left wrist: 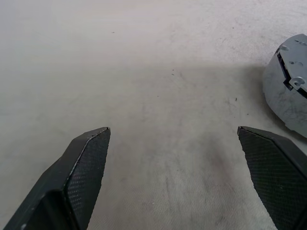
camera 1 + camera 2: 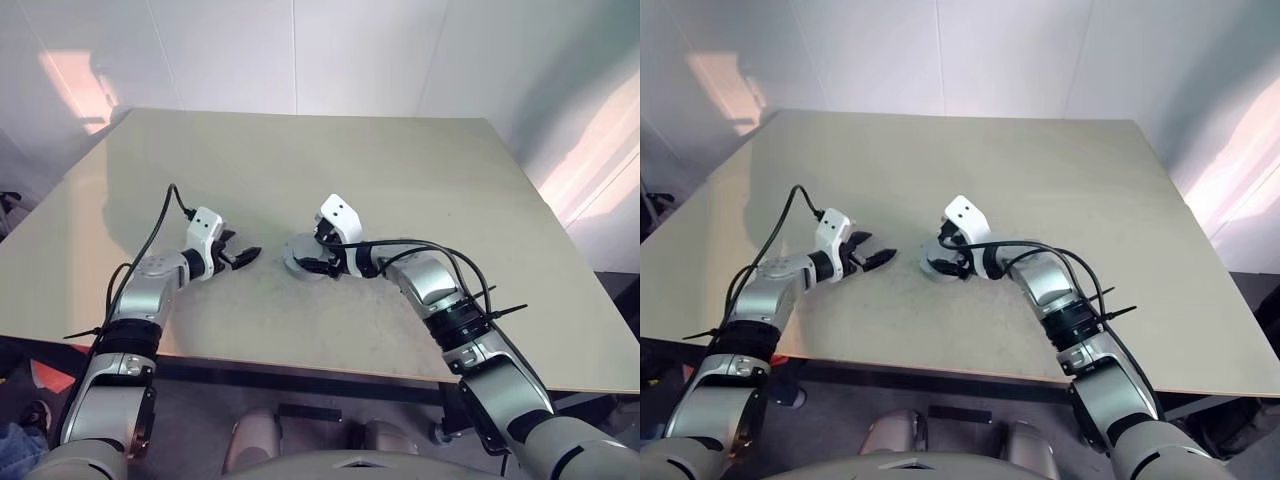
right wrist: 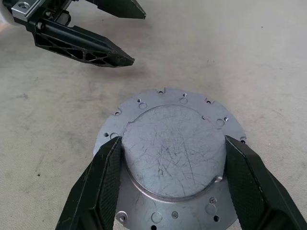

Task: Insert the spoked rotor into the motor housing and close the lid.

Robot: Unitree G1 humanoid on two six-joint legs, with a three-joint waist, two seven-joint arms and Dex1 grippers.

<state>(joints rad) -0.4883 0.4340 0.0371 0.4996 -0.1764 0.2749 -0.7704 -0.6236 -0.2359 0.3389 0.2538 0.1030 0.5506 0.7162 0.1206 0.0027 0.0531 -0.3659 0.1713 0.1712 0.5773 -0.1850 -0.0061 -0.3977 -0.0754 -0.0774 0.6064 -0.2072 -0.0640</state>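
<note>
Your left end effector, with two black fingers, is wide open and holds nothing, pointing toward the right arm. Your right end effector points down and toward the left arm; its two black textured fingers stand on both sides of the raised round grey metal lid.

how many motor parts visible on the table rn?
1: a grey metal disc with a raised round centre, lying flat on the table, straddled by the right gripper. Anything underneath it is hidden. The left gripper is open beside it, empty.
</note>
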